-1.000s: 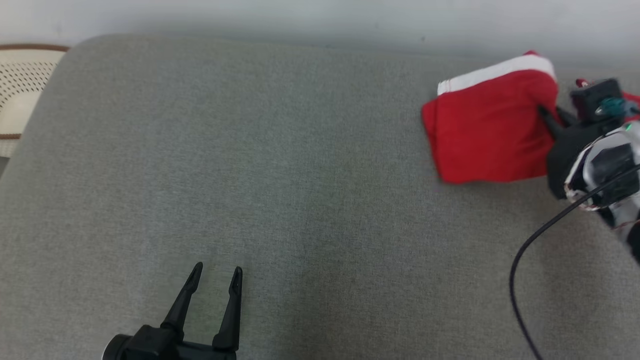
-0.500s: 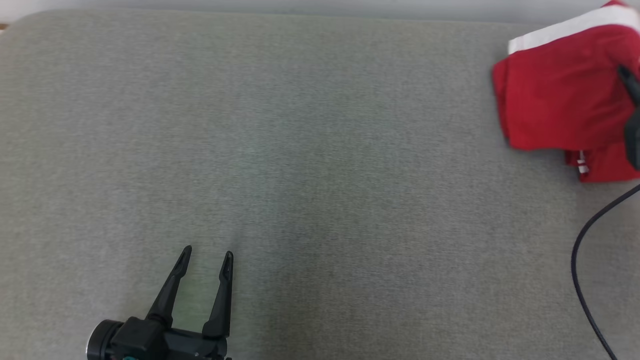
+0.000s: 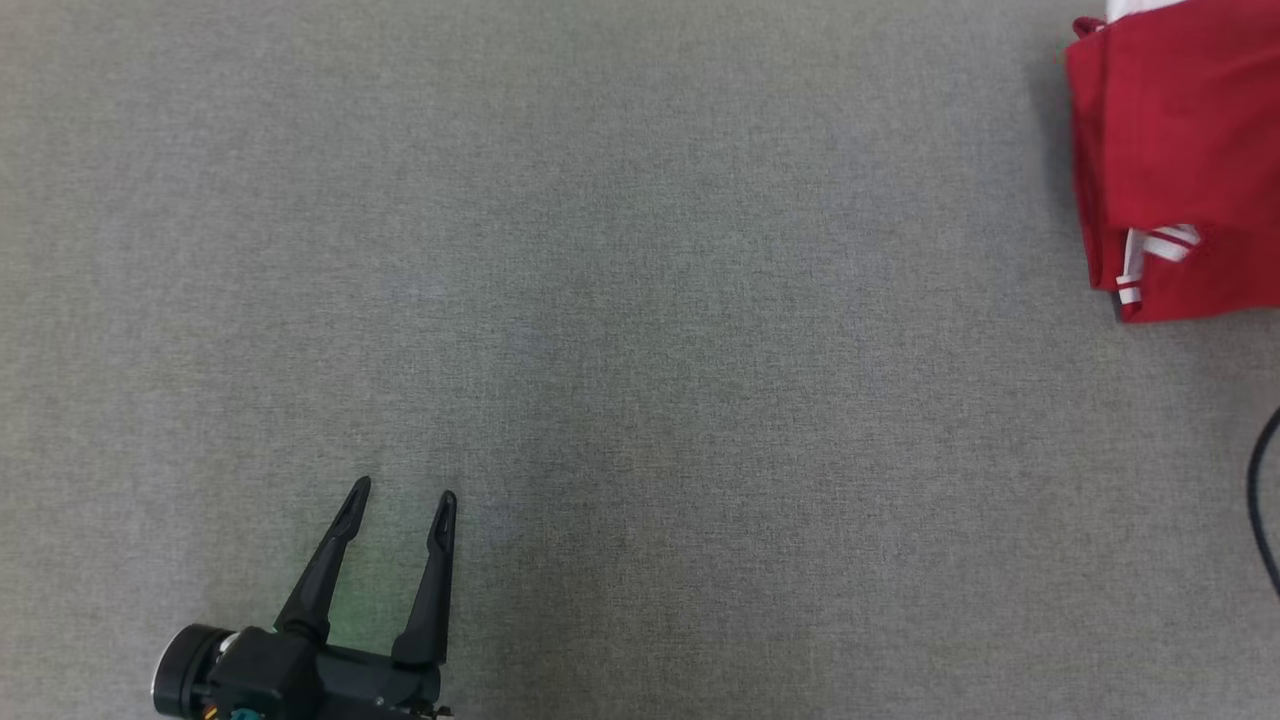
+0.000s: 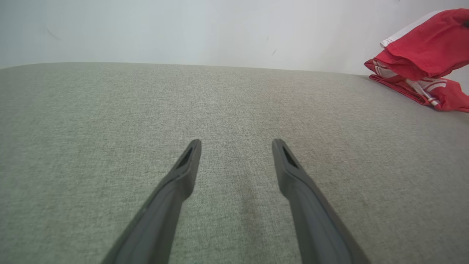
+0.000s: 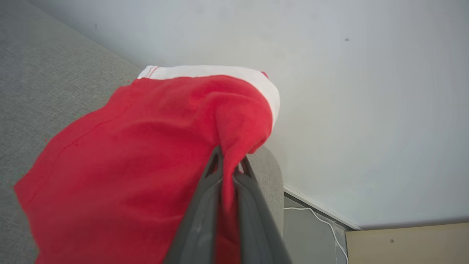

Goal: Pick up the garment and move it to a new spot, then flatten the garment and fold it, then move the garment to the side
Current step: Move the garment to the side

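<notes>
Head-camera view down onto a grey cushion that serves as the work surface. The red garment sits at the cushion's far right corner, close to the back edge where a pale wall rises. The right gripper has its two dark fingers pressed together on a pinch of red cloth just below the white waistband, with the cushion's rounded corner directly beyond the fingertips. The left gripper hovers near the cushion's front edge, left of the middle, well apart from the garment; its fingers are spread wide and hold nothing. A black cable curls over the right edge. Over the last second the head camera has tipped downward, but most of the garment's slide toward the side of the picture is the right gripper's doing, not the camera's. What has also changed is the bundle's shape: a lower layer with white striped trim now pokes out beneath the upper layer, which the left wrist view shows raised off it (a second ago it read as one tidy fold). This looks like the last step, carrying the folded garment aside; the layers seem to be parting, so the fold may need tidying once set down.
</notes>
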Tool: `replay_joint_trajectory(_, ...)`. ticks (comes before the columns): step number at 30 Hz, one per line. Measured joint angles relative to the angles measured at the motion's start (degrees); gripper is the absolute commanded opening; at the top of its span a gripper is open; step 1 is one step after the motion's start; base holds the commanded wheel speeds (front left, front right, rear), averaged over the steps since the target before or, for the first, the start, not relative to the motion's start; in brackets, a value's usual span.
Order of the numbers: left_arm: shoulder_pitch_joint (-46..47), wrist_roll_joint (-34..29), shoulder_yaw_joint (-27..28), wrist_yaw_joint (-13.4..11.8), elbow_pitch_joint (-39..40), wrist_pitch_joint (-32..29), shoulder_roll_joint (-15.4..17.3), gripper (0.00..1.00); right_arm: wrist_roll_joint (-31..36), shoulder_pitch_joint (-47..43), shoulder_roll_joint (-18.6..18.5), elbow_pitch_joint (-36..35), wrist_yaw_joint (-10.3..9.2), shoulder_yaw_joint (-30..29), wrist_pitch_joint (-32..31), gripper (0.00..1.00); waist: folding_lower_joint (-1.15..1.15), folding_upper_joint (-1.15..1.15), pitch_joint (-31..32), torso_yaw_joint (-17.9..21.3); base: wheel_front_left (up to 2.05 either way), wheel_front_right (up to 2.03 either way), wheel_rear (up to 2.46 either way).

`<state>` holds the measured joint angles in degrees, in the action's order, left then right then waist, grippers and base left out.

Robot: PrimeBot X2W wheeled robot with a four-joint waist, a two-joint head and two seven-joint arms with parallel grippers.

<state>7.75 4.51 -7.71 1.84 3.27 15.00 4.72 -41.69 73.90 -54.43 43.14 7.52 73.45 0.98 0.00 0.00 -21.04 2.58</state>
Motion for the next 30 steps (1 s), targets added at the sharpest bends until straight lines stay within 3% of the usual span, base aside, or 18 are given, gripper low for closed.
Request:
replay_joint_trajectory(15, 0.14, -0.19, -0.30, -0.44, 0.45, 0.00, 0.25, 1.00, 1.83, 0.18, -2.41, 0.59, 0.00, 0.01, -3.07, 0.00, 0.00, 0.00, -1.37, -0.74, 0.00, 0.00, 0.00)
replay_joint_trajectory(17, 0.20, -0.18, -0.24, -0.48, 0.40, 0.00, 0.29, 1.00, 2.44, 0.13, -2.64, 1.02, 0.00, 0.02, -3.79, 0.38, 0.00, 0.00, -1.42, -0.88, 0.00, 0.00, 0.00)
replay_joint_trajectory(18, 0.21, -0.18, -0.24, -0.49, 0.37, 0.00, 0.27, 1.00, 2.65, -0.01, -2.79, 1.20, 0.00, 0.02, -4.10, 0.38, 0.00, 0.00, -1.41, -0.95, 0.00, 0.00, 0.00)
replay_joint_trajectory(19, 0.23, -0.15, -0.27, -0.49, 0.36, 0.00, 0.29, 1.00, 3.08, -0.20, -2.87, 1.32, 0.00, 0.02, -4.37, 1.00, 0.00, 0.00, -1.38, -1.02, 0.00, 0.00, 0.00)
replay_joint_trajectory(26, 0.27, 0.05, -0.16, -0.92, -0.01, 0.00, 0.27, 1.00, 5.79, -0.44, -3.32, 1.90, 0.00, 0.02, -4.47, 1.00, 0.00, 0.00, -0.63, -1.11, 0.00, 0.00, 0.00)
replay_joint_trajectory(30, 0.15, 0.42, 0.04, -1.01, -0.48, 0.01, 0.21, 1.00, 1.85, -0.03, -2.63, 3.25, 0.00, -0.98, -2.23, 1.00, 0.00, 0.00, 0.26, -0.95, 0.00, 0.00, 0.00)
